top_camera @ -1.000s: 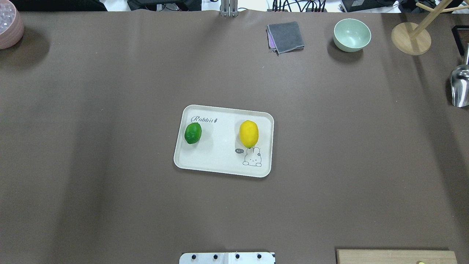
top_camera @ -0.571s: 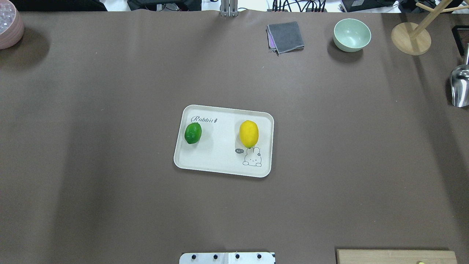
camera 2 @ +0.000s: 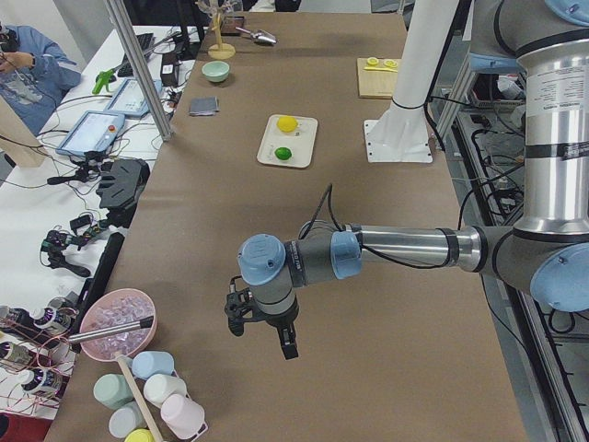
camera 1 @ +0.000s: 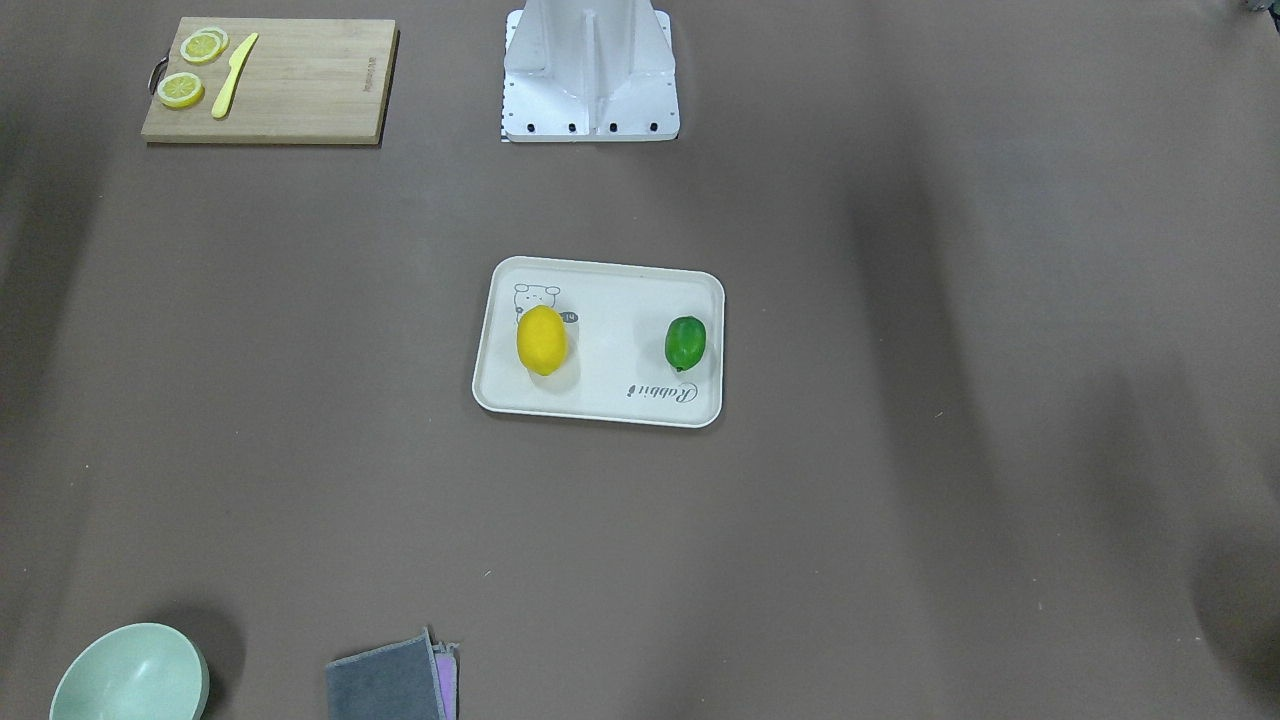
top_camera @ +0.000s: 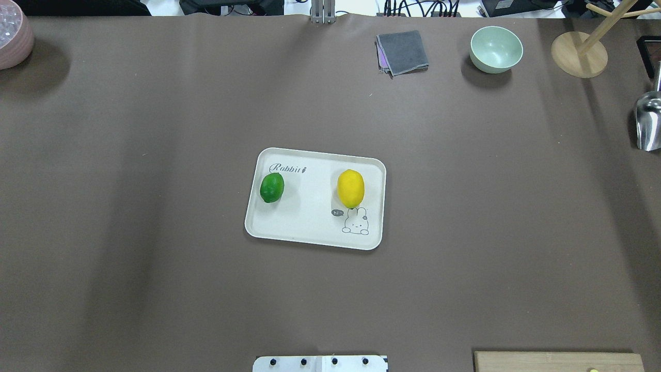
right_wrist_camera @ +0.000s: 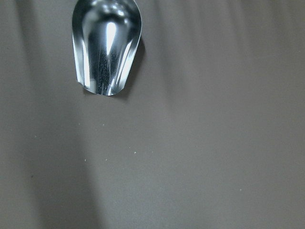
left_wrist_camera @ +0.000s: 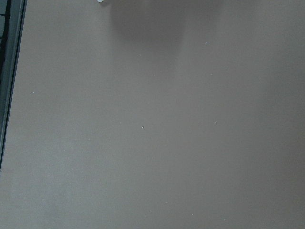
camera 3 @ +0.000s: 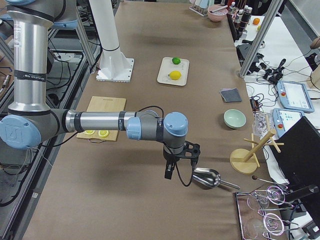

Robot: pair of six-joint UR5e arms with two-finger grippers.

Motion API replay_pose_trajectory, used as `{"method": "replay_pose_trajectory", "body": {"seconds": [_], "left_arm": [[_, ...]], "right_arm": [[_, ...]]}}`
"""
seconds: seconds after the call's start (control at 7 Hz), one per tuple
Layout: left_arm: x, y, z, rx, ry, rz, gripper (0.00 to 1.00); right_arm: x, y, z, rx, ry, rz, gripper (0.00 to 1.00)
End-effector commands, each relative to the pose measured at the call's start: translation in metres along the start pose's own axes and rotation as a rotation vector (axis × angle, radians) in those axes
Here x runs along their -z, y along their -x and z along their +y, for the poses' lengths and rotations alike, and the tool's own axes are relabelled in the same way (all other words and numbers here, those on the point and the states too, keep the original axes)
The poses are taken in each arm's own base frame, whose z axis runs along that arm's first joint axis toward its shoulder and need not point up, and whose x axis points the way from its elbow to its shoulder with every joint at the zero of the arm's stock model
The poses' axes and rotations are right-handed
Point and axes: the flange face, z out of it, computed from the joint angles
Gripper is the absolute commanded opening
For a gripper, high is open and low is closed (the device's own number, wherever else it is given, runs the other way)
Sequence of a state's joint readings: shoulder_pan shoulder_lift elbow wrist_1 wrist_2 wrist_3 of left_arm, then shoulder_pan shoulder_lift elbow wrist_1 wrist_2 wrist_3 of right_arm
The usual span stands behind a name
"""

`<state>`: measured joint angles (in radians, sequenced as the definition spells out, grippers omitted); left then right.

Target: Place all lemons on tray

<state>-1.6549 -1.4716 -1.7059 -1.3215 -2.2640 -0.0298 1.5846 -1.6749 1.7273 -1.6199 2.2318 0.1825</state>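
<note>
One brown desk [top_camera: 155, 284] spans every view; over its two ends hang the left hand [camera 2: 261, 335] and the right hand [camera 3: 179, 175], and whether either is open or closed cannot be told. Mid-desk sits the tray [top_camera: 310, 232], carrying the yellow lemon [top_camera: 350, 188] and, well apart, the smaller green lemon [top_camera: 271, 187]

Brown matte worktop [top_camera: 155, 129] spanning whole view; soft shadows lying across it. White side bench [camera 2: 28, 230] running alongside, carrying tablet [camera 2: 90, 135]. Aluminium post [camera 2: 140, 69] standing between.
</note>
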Motion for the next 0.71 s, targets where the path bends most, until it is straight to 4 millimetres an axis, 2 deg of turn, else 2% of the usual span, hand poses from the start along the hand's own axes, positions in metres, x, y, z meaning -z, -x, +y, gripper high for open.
{"method": "replay_pose_trajectory", "body": {"seconds": [0.0,0.57], "left_arm": [[-0.0032,0.0027,0.0032,-0.030,-0.010,0.002,0.98],[-0.0022,0.0019,0.0034,-0.031,-0.011,0.002,0.98]], "right_arm": [[-0.0001,-0.0001,0.0001,0.000,0.000,0.000,1.00],[-0.0007,-0.0006,0.0001,0.002,0.001,0.000,1.00]]}}
